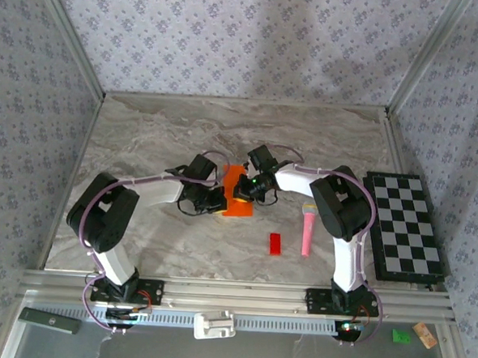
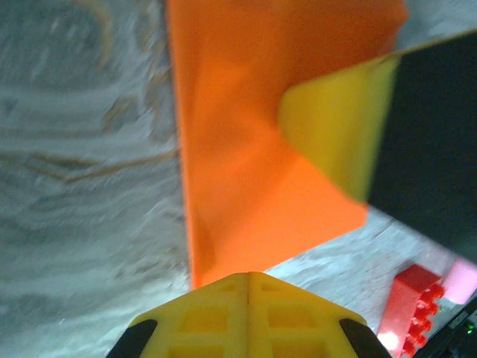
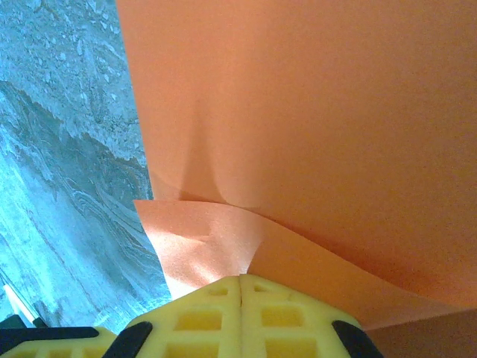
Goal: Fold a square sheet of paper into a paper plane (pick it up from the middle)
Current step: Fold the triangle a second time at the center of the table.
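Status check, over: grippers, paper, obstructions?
Left gripper shut at edge of orange paper. Right gripper shut, pinching a lifted flap. Red block and pink microphone lie apart.

Thin orange paper (image 3: pixel 313 112) right in front of me, matt and smooth, with one soft crease. My yellow pads (image 3: pixel 291 294) are dull moulded plastic, gridded with little recesses. The tabletop (image 2: pixel 74 186) is marble-patterned, smooth, with a faint sheen. And the red block (image 2: pixel 406 306) is glossy, studded plastic.
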`<state>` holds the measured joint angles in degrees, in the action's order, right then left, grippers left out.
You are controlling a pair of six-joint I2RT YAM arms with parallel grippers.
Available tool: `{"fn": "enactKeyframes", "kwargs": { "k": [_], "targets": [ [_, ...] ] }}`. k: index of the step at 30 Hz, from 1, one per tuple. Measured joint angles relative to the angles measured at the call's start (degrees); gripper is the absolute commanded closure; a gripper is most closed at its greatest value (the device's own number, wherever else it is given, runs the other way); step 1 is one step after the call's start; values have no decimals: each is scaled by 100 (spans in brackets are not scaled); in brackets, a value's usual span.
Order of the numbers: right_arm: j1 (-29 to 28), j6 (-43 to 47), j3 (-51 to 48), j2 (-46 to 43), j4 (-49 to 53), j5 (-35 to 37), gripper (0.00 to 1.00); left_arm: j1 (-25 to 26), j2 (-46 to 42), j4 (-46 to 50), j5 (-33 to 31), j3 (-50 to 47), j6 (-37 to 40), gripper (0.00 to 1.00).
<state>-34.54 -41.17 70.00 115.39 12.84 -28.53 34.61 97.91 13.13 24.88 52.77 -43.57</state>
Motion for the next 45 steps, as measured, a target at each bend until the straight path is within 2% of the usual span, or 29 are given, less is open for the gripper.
{"fn": "enactKeyframes", "kwargs": {
  "k": [8,26,34,45],
  "targets": [
    [15,4,0,0,-17,-61,98,-15,466,-114,-28,168,-149,100],
    [11,610,55,-382,289,133,97,-44,479,-98,-24,168,-151,100],
    [-203,612,52,-319,299,127,97,-48,481,-105,-20,166,-151,100],
    [-142,643,17,-85,229,59,97,-50,479,-133,2,140,-175,100]
  ]
}}
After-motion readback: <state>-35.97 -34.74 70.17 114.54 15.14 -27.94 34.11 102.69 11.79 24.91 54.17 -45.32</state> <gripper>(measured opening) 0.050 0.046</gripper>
